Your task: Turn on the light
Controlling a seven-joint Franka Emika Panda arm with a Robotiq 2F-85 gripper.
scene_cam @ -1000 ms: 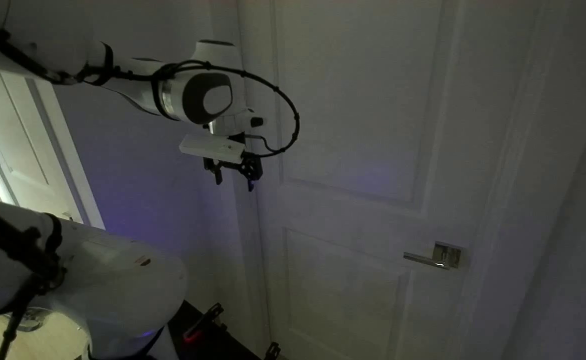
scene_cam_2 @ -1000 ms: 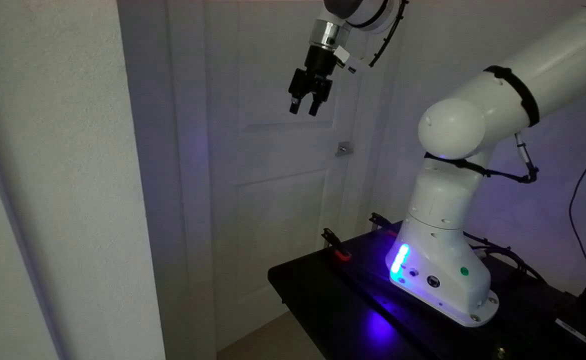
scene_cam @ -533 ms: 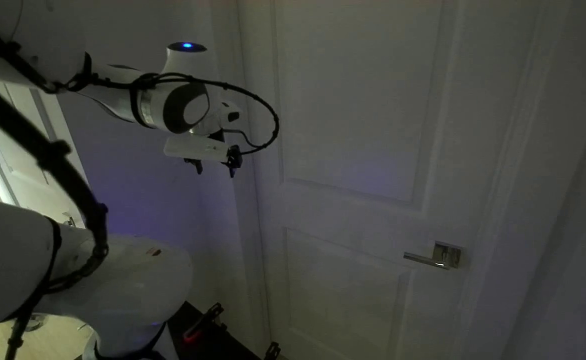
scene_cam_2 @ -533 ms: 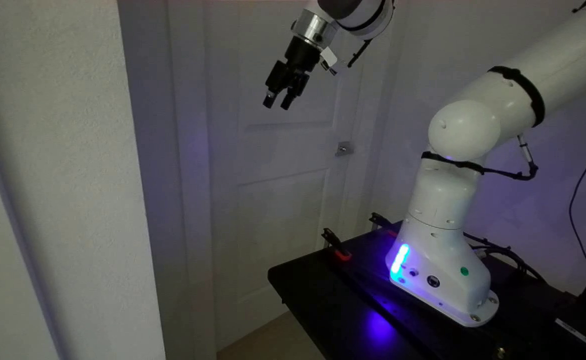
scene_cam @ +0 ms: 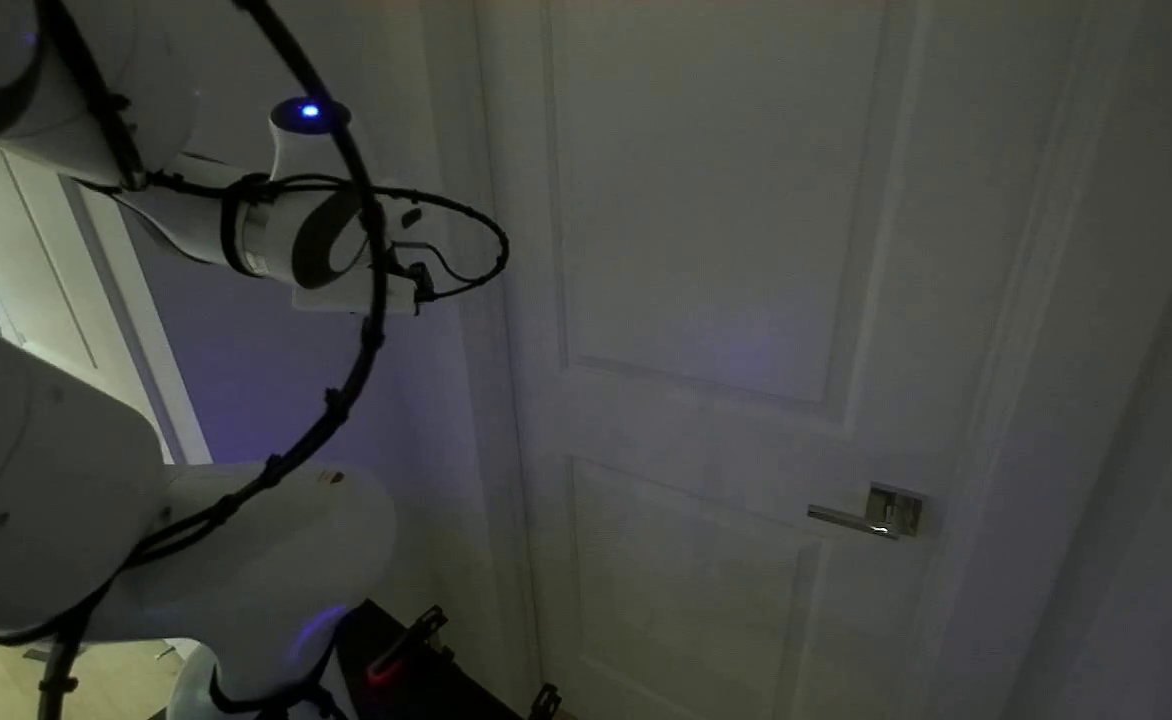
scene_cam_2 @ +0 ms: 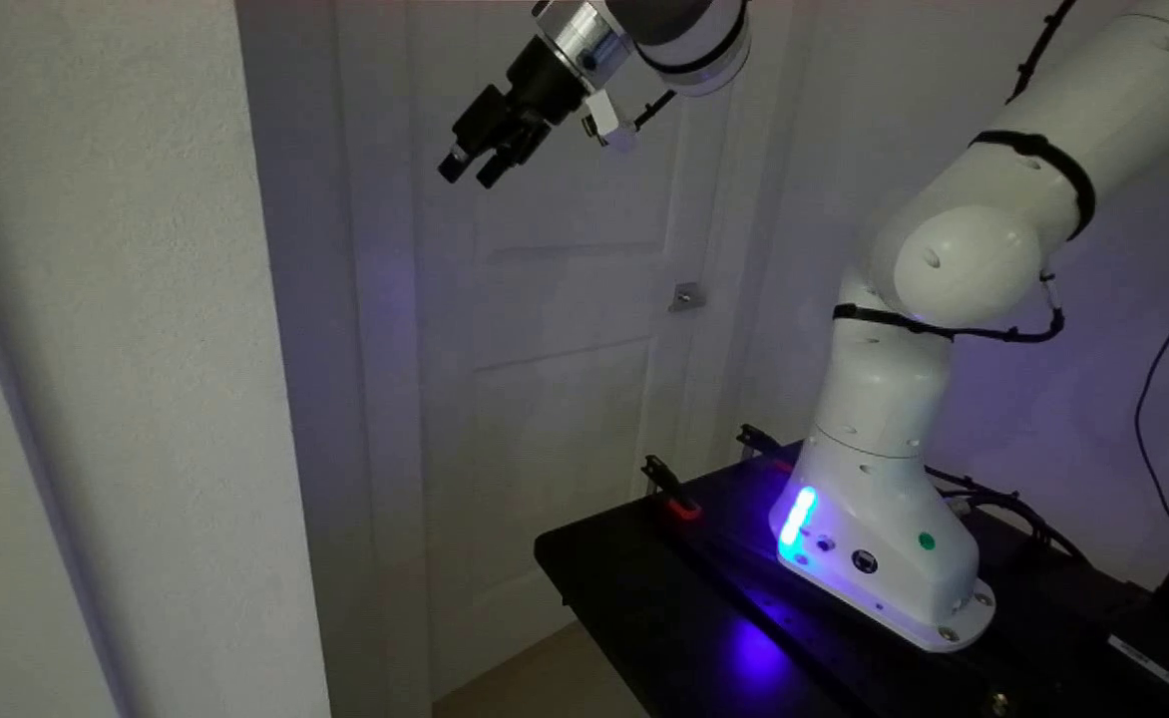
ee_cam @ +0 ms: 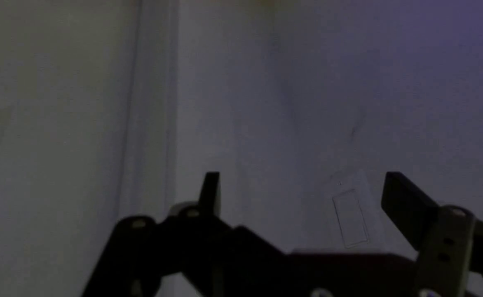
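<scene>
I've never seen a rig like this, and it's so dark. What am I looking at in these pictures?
The white machine is a robot arm mounted on a black table, with two clamps at the table's edge. Two views are taken from outside the robot; the third, the wrist view, looks past the black gripper. That gripper is open and appears to hold nothing. Beyond it, on the wall, is what looks like a light switch, presumably its target.
</scene>
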